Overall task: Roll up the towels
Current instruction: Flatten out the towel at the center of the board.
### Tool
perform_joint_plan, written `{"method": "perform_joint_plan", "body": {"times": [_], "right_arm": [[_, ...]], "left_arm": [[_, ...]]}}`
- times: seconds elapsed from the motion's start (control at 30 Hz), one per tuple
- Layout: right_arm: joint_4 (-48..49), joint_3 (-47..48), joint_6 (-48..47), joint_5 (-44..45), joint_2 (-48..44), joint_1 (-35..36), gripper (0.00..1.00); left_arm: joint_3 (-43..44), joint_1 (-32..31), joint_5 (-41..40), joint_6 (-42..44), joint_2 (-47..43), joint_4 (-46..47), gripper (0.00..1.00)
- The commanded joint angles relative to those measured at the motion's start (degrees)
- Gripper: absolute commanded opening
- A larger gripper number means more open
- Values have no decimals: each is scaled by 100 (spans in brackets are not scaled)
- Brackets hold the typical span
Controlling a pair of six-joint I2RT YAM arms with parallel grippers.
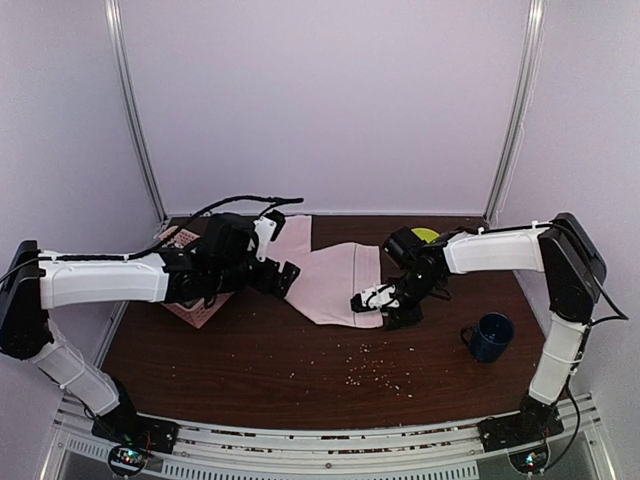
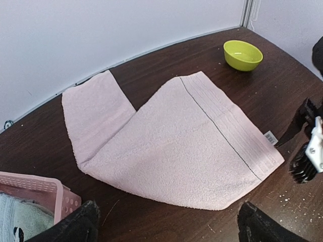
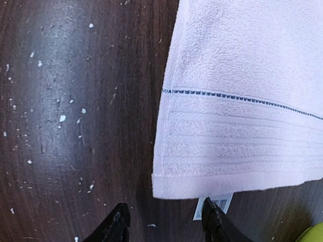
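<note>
The pale pink towel point(image 1: 335, 280) lies on the dark table, its far left part folded under at an angle; it fills the left wrist view point(image 2: 176, 146). My left gripper point(image 1: 285, 277) is open and empty, its fingertips raised well above the table. My right gripper point(image 1: 376, 300) is open and empty just off the towel's hemmed corner point(image 3: 242, 101), beside the white label point(image 3: 214, 205), with its jaws apart point(image 3: 164, 225). The sage green towel point(image 2: 15, 218) lies in the pink basket point(image 2: 40, 189).
A lime green bowl point(image 1: 425, 236) sits behind the right arm, also in the left wrist view point(image 2: 243, 54). A dark blue mug point(image 1: 492, 336) stands at the right. White crumbs point(image 1: 370, 372) lie scattered in front. The basket point(image 1: 190, 305) is under my left arm.
</note>
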Motion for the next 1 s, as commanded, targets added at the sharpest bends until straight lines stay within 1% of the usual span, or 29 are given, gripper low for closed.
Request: {"method": "perform_joint_plan", "body": {"times": [0.0, 0.1, 0.2, 0.3, 0.4, 0.43, 0.5, 0.53, 0.57, 0.67, 0.83, 0.9, 0.97], "right_arm": [[197, 361, -266, 498, 323, 139, 51], [139, 560, -293, 514, 616, 188, 52], [-20, 775, -293, 458, 861, 208, 51], [-266, 934, -305, 456, 1076, 221, 47], [-531, 1083, -250, 424, 1272, 218, 38], [-533, 1088, -207, 403, 1296, 218, 32], [-416, 1102, -9, 386, 1300, 218, 17], [-371, 1151, 157, 389, 1275, 225, 11], [-384, 1244, 332, 356, 1213, 227, 7], [-625, 1633, 860, 77, 688, 220, 0], [-1206, 2814, 1883, -523, -428, 227, 0], [-1348, 3306, 2252, -782, -779, 232, 0], [-1459, 3808, 2524, -1105, -1039, 229, 0]], "left_arm": [[-307, 1, -78, -429, -682, 19, 98], [-637, -3, -173, -439, -1002, 162, 98], [-719, -3, -294, -407, -1110, 83, 97], [-734, -3, -329, -400, -1114, 16, 97], [-774, 1, -321, -386, -1098, 64, 96], [-779, 2, -321, -374, -1082, 75, 96], [-780, 0, -329, -350, -1049, 85, 95], [-788, 0, -358, -353, -1037, 86, 95], [-784, 1, -383, -361, -1027, 67, 94], [-778, 2, -472, -367, -1069, -71, 89], [-1010, -2, -801, -215, -1620, -74, 86], [-1159, 2, -954, -118, -1896, -17, 86], [-1270, -6, -981, 7, -2162, 26, 84]]}}
